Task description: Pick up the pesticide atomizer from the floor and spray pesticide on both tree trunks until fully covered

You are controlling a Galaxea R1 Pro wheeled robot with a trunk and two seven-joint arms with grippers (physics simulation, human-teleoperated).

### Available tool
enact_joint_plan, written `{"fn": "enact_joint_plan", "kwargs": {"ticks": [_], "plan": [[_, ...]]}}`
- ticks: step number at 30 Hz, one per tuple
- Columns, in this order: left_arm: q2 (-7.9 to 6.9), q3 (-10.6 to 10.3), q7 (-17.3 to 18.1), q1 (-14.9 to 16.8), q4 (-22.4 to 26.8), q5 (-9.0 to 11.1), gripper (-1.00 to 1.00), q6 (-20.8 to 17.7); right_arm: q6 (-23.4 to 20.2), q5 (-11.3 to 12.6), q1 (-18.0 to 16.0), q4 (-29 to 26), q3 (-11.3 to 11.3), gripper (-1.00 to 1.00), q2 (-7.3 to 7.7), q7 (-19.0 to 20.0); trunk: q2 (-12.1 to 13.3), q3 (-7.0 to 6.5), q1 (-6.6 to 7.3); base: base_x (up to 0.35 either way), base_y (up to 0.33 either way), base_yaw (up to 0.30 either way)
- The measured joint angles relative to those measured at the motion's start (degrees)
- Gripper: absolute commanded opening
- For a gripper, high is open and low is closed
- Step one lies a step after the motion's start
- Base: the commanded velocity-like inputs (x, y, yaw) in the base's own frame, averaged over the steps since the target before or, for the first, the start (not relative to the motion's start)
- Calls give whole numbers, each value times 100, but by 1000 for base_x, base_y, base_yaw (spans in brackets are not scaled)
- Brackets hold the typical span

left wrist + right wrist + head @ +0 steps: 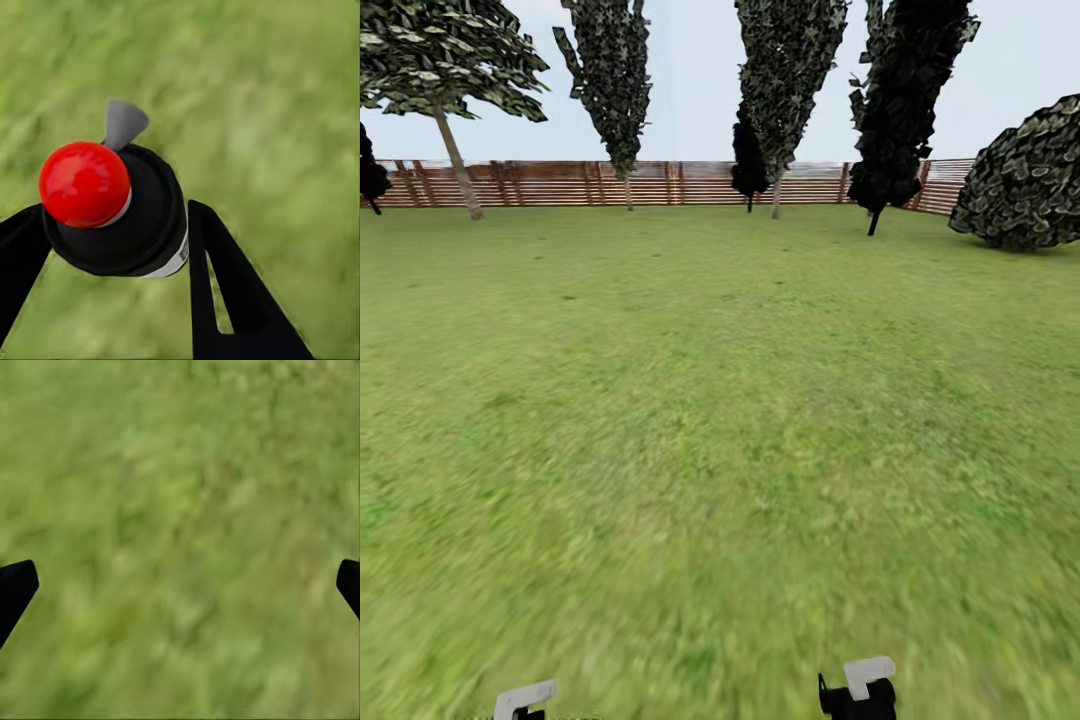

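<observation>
While left tool grips atomizer, right tool spread over grass; fence far ahead.

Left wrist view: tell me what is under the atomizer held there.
Blurred green grass lies beneath the atomizer, which sits between the left gripper's fingers. The atomizer's body hides whatever is directly beneath it.

A garden: lawn, slat fence, trees.

Blurry green grass floor; brown horizontal-slat wooden fence at 12 o'clock; black-bodied pesticide atomizer with glossy red cap, grey nozzle, white band; black gripper fingers.
</observation>
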State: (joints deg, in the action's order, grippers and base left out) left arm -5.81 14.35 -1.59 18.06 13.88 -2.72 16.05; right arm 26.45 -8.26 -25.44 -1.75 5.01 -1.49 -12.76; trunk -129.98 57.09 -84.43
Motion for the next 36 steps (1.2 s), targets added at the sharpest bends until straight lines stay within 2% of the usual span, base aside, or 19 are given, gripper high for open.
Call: {"fn": "enact_joint_plan", "kwargs": {"ticks": [15,26,36], "plan": [[-9,6,-1,0,0,2,-100,-5,1,0,0,1,0,100,0,0,0,0,1,145,281,281],[0,-5,0,-1,0,-6,-100,-2,4,2,-2,3,-1,100,0,0,0,0,-1,38,24,281],[-13,6,0,-1,0,1,-100,-4,2,1,-1,2,0,100,0,0,0,0,3,316,66,281]]}}
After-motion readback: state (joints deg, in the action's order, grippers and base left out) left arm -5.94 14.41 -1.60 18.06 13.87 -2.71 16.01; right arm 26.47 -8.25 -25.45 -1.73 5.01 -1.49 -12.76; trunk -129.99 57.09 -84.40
